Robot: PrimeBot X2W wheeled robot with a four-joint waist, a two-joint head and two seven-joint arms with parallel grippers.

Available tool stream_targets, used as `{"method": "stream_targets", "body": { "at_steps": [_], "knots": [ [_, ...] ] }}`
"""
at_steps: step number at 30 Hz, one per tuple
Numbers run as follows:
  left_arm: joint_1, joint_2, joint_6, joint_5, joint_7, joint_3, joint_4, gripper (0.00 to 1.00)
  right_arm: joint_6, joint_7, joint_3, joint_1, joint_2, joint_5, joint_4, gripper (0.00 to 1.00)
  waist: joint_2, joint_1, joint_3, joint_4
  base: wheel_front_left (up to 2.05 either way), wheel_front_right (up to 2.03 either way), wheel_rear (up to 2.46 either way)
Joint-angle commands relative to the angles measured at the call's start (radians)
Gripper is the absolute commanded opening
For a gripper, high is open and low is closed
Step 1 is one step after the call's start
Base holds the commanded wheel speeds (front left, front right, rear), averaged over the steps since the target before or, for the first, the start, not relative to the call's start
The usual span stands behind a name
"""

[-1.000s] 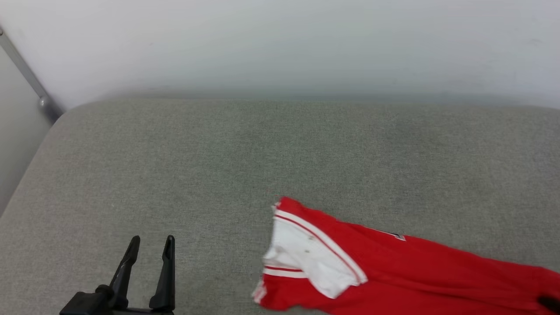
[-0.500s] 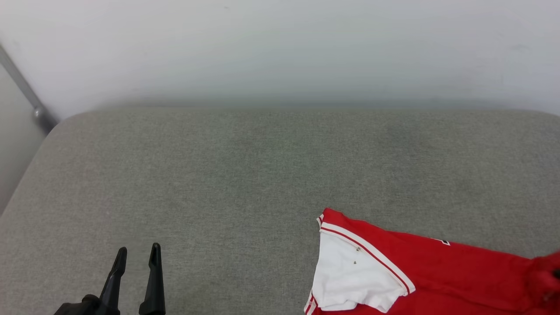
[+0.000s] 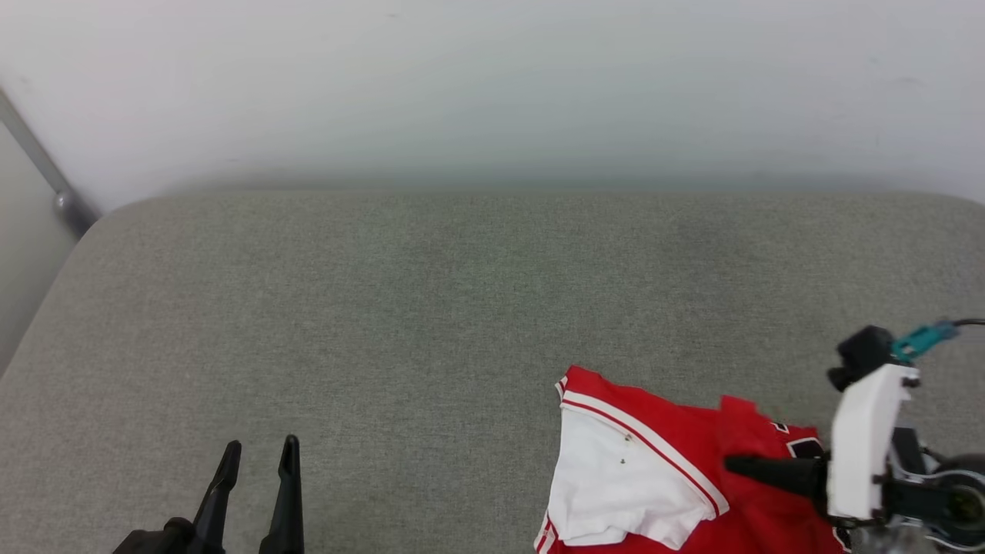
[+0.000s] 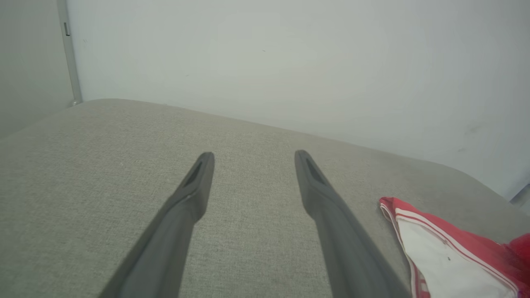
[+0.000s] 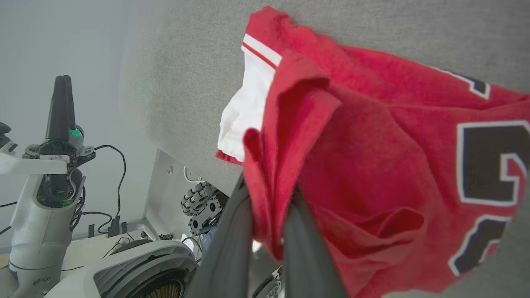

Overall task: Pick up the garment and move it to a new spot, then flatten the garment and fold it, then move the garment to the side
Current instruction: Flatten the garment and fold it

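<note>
Head view: the bright red soft jersey shirt (image 3: 677, 438) with a white sleeve panel lies near-right on the grey woven fabric cushion (image 3: 462, 308), my right gripper (image 3: 735, 464) at it; left wrist view: my left gripper (image 4: 253, 155) gapes empty over the cushion; right wrist view: my right gripper (image 5: 269, 198) pinches a red fold.

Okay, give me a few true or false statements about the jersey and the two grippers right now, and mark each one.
1. The right gripper is shut on a fold of the jersey. True.
2. The left gripper is shut. False: its fingers stand wide apart and hold nothing.
3. The jersey lies on a grey fabric surface. True.
4. The left gripper touches the jersey. False: it is apart from it, over bare fabric to the jersey's left.
</note>
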Motion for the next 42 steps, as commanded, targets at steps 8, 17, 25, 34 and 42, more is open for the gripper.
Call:
{"method": "stream_targets", "body": {
  "at_steps": [8, 17, 25, 34, 42],
  "knots": [
    [-0.043, 0.007, 0.001, -0.008, -0.002, -0.018, 0.021, 1.00, -0.001, 0.055, 0.077, -0.142, 0.174, -0.148, 0.057, 0.00, 0.0000, -0.0001, 0.023, -0.002, 0.00, 0.00, 0.00],
    [-0.077, 0.010, 0.001, -0.009, -0.002, -0.057, 0.056, 1.00, -0.001, -0.093, 0.195, -0.295, 0.274, -0.220, 0.322, 0.00, 0.0000, -0.0001, 0.033, 0.006, 0.00, 0.00, 0.00],
    [-0.093, 0.010, 0.001, -0.015, -0.002, -0.082, 0.081, 1.00, -0.001, -0.252, 0.307, -0.379, 0.286, -0.231, 0.533, 0.00, 0.0000, -0.0001, 0.041, 0.027, 0.00, 0.00, 0.00],
    [-0.090, 0.009, 0.001, -0.015, -0.002, -0.065, 0.085, 1.00, -0.001, -0.341, 0.367, -0.424, 0.275, -0.123, 0.555, 1.00, 0.0000, -0.0001, 0.042, 0.011, 0.00, 0.00, 0.00],
    [-0.068, 0.007, 0.001, -0.016, -0.002, -0.045, 0.075, 1.00, -0.001, -0.540, 0.344, -0.332, 0.126, -0.056, 0.315, 1.00, 0.0000, -0.0001, 0.027, -0.011, 0.00, 0.00, 0.00]
  ]
}}
